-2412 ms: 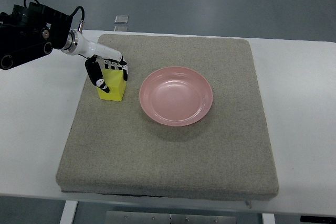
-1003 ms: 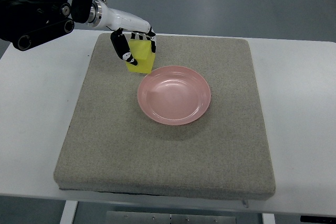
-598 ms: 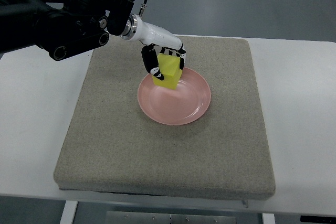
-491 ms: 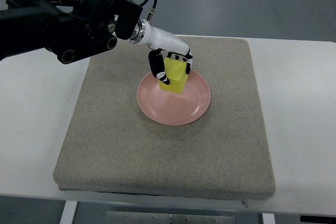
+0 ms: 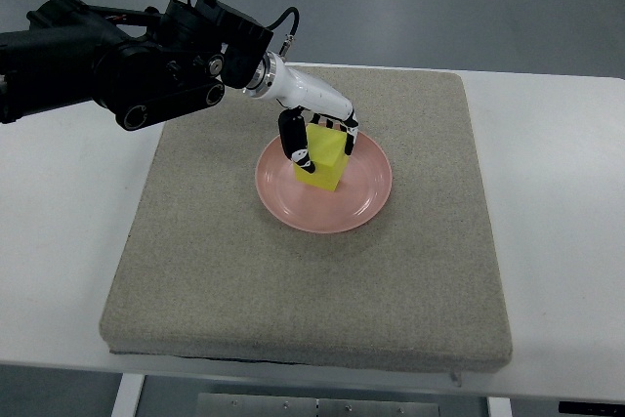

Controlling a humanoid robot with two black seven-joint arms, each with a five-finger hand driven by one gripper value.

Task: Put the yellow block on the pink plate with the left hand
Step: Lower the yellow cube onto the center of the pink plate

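Top view: the robot's left hand [image 5: 317,136], white w/ black finger segments, is curled around a bright yellow rectangular block [image 5: 322,155] over a shallow round pink plate [image 5: 366,192]. Fingers [image 5: 291,142] are closed on the block: one dark digit runs down its left face, others hook over its far top edge. The block sits in the left-centre part of the plate's bowl, upright w/ a slight tilt; cannot tell whether its base touches the plate or hangs just above it.

The bulky black forearm [image 5: 117,61] comes in from the left edge at the far side, narrowing to a slim white wrist section [image 5: 298,95] that angles down and right to the hand. A thin black cable [image 5: 283,21] loops above the wrist joint.

The plate rests approx. mid-pad, a little toward the far side, on a square grey felt-like mat [image 5: 303,290], which lies on a white table [image 5: 557,222]. The right arm does not show.
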